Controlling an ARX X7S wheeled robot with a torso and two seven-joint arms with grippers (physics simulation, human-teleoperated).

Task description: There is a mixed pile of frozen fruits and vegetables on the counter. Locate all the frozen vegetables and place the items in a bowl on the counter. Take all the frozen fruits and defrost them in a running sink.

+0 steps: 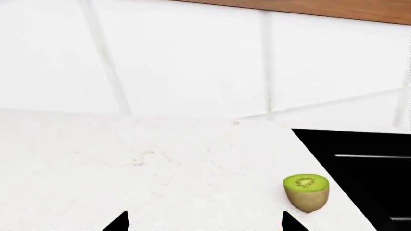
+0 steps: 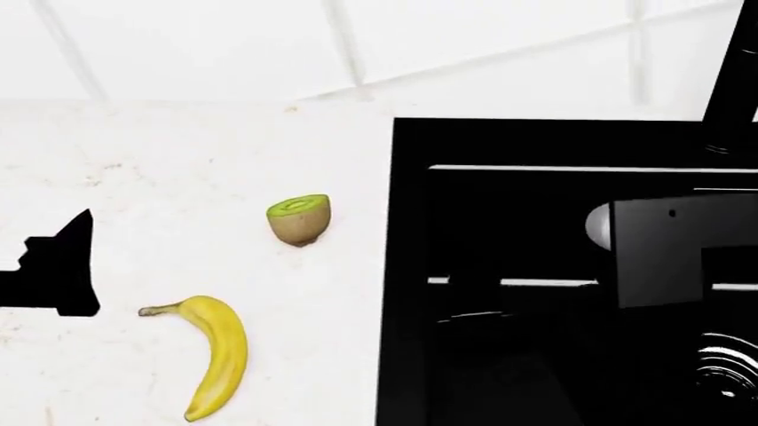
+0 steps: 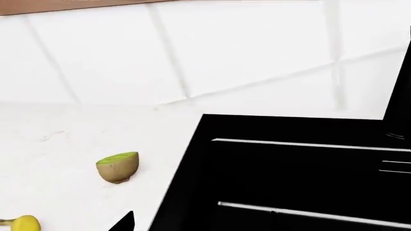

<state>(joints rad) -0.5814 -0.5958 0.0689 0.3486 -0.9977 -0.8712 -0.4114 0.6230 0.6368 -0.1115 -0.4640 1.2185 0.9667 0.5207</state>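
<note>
Two frozen fruits lie on the white counter [image 2: 154, 177]: a halved kiwi [image 2: 298, 218] [image 1: 306, 191] [image 3: 118, 166], cut face up, and a yellow banana [image 2: 213, 351] nearer to me, its end showing as banana [image 3: 22, 224]. The black sink [image 2: 533, 266] [image 3: 289, 168] [image 1: 366, 168] is just right of them. My left gripper [image 1: 205, 224] [image 2: 53, 271] hovers open and empty over bare counter, left of the kiwi. My right gripper [image 3: 202, 224] is open over the sink's left rim; one fingertip [image 3: 122, 222] shows, the other is lost against the black basin. The frozen vegetables and the bowl are out of view.
A white tiled wall [image 2: 355, 44] backs the counter. A dark faucet [image 2: 729, 80] stands at the sink's far right, and a ribbed metal drain [image 2: 729, 364] shows in the basin. My right arm's grey block [image 2: 675, 248] hangs over the sink.
</note>
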